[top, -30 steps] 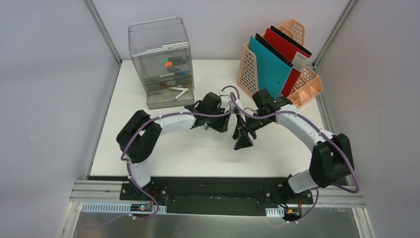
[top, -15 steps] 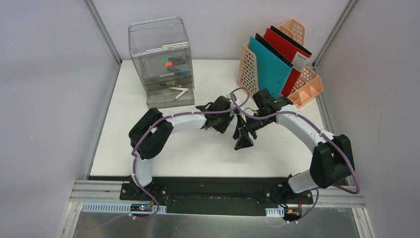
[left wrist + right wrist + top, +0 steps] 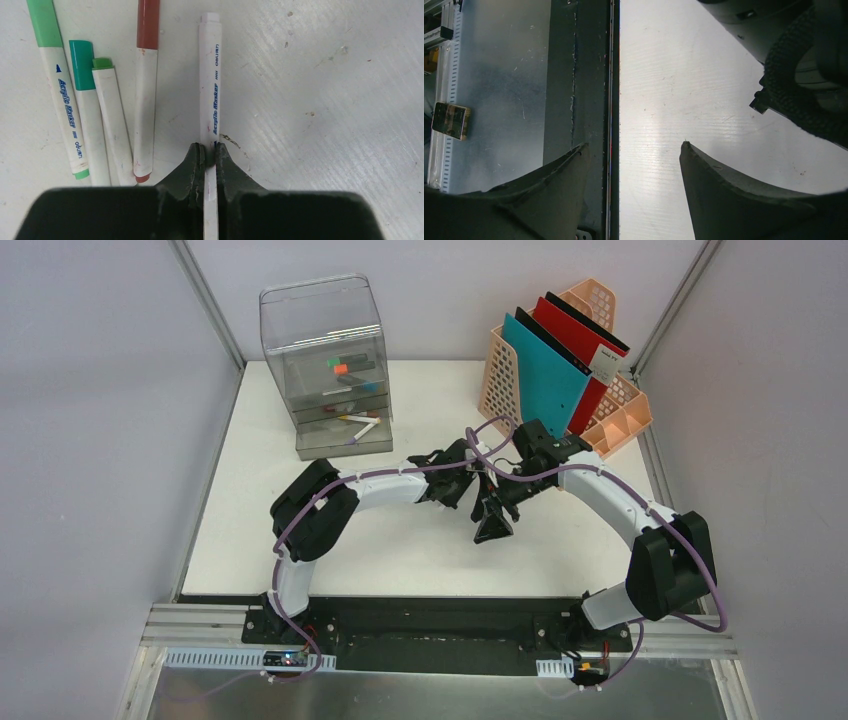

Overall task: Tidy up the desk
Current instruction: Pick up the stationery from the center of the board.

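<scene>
Desk (image 3: 560,540): white surface, rail (image 3: 440,625) along its near edge, both arms reaching over the middle.

Right fingers (image 3: 709,180) spread wide, nothing between them, above bare surface.

Left fingers (image 3: 197,160) pressed onto a white marker (image 3: 210,75), pinching its barrel; it appears to lie flat, not yet lifted. Just beside it, four loose markers (image 3: 145,90) roughly side by side.

Far left, clear drawer unit (image 3: 325,370) already holds pens. Far right, peach file rack (image 3: 600,410) holds teal and red folders (image 3: 545,380).

Judged partway: folders look filed and some pens stowed; five markers are left, probably bound for the drawers.
</scene>
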Controlling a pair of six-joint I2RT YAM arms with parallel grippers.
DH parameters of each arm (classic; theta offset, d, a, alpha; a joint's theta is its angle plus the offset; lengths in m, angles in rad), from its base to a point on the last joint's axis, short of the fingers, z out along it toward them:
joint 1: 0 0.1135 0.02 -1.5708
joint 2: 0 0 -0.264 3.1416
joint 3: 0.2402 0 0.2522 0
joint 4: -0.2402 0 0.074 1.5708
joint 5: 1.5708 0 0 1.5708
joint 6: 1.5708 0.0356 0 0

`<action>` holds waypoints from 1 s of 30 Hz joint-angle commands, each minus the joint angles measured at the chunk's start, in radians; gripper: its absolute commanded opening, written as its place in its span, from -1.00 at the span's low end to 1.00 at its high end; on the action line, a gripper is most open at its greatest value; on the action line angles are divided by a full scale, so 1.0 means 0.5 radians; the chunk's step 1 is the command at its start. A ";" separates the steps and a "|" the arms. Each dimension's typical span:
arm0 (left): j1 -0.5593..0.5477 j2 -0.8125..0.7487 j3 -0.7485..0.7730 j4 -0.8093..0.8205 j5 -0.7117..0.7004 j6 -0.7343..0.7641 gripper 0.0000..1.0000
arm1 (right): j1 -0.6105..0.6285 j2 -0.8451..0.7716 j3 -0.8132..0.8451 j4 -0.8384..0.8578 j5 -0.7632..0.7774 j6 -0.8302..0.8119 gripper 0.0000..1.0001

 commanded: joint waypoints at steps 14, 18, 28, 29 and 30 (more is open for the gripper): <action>-0.068 -0.541 -0.543 0.482 0.102 -0.283 -1.00 | -0.005 -0.059 0.074 0.028 -0.026 -0.023 0.38; -0.068 -0.747 -0.723 0.633 0.097 -0.376 -1.00 | -0.006 -0.056 0.074 0.030 -0.044 -0.020 0.38; -0.064 -1.313 -1.336 1.393 0.136 -0.678 -1.00 | -0.034 -0.028 0.065 0.164 -0.350 0.196 0.39; -0.065 -1.348 -1.406 1.504 0.138 -0.718 -1.00 | -0.044 -0.035 0.046 0.224 -0.382 0.298 0.38; -0.063 -1.375 -1.468 1.602 0.137 -0.764 -1.00 | -0.055 -0.040 0.022 0.304 -0.410 0.384 0.38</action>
